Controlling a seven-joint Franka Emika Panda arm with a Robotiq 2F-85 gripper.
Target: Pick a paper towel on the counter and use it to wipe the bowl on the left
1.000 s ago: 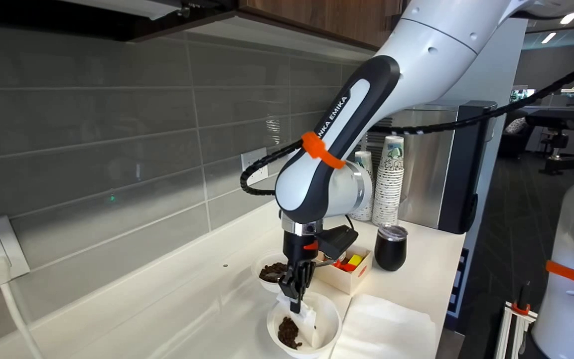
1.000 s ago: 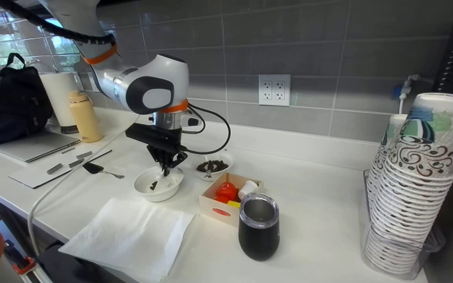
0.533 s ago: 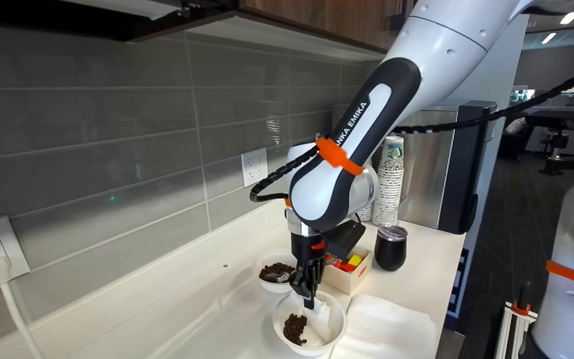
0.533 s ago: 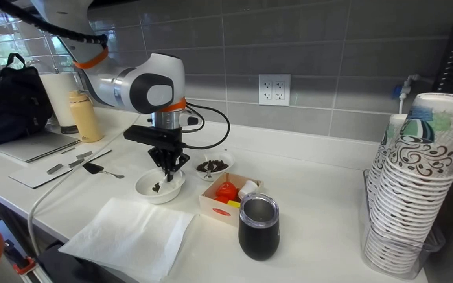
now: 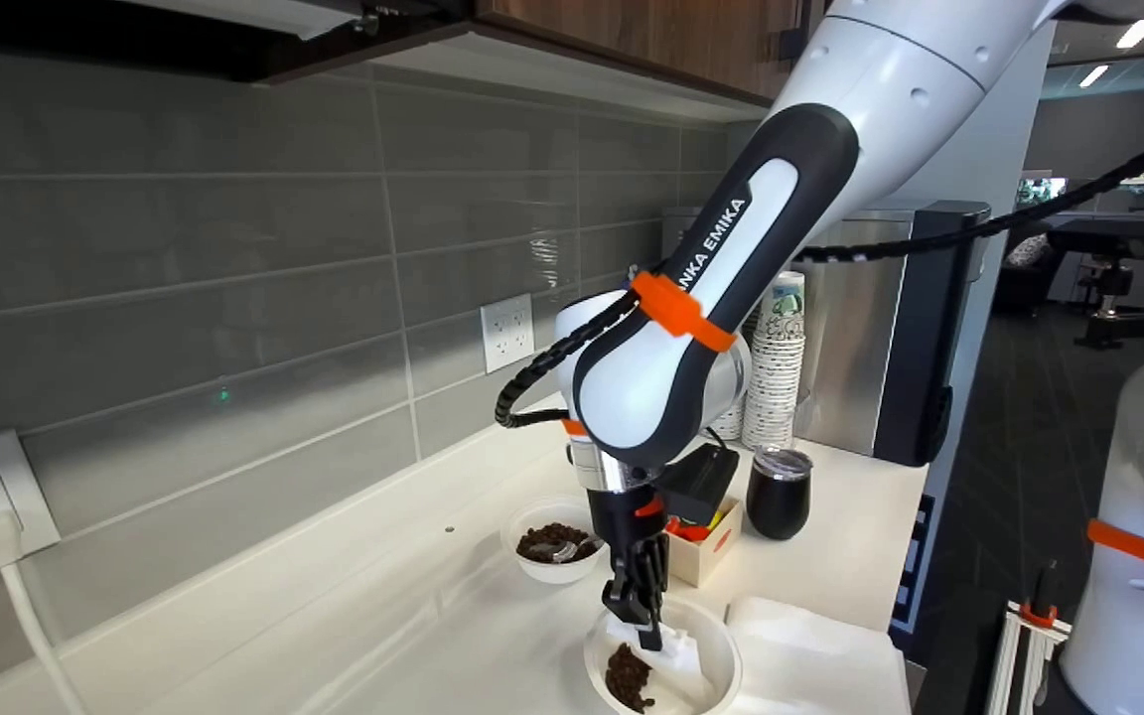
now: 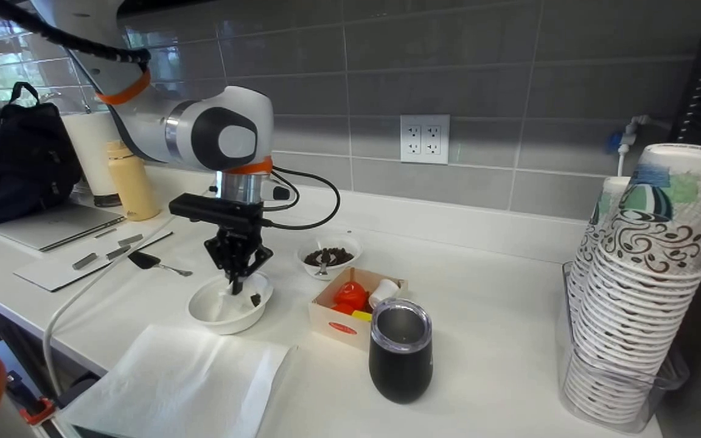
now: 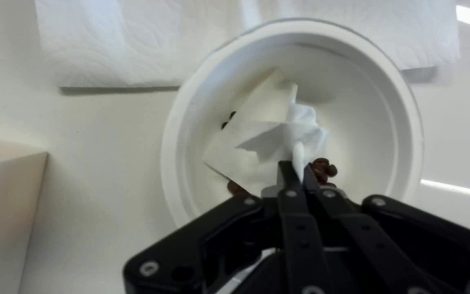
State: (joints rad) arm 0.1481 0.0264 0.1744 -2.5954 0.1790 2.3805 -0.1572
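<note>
The bowl [image 5: 731,663] is wide, white and upright on the off-white counter [image 6: 484,286]; it also shows in the other views [image 6: 201,313] [image 7: 172,151]. Dark brown crumbs [image 5: 628,677] lie inside it, partly behind the gripper in the wrist view [image 7: 321,168]. My gripper [image 5: 649,636] points down into the bowl, as both exterior views [image 6: 237,286] show. Its fingers [image 7: 299,173] are shut on a crumpled white paper towel [image 7: 267,139], which spreads over the bowl's inner face. More folded white paper [image 6: 186,383] lies flat on the counter beside the bowl, touching or very near it.
A smaller bowl [image 5: 557,573] with dark contents and a spoon stands near the wall. A box [image 6: 335,325] of small items and a black tumbler [image 6: 400,371] stand nearby. Tall cup stacks [image 6: 624,304] stand farther along. A white cable [image 6: 76,298] crosses the counter.
My gripper has moved away from the wall toward the counter's front edge, still holding the paper towel. The bowl has slid along with it, and the folded paper on the counter has shifted the same way.
</note>
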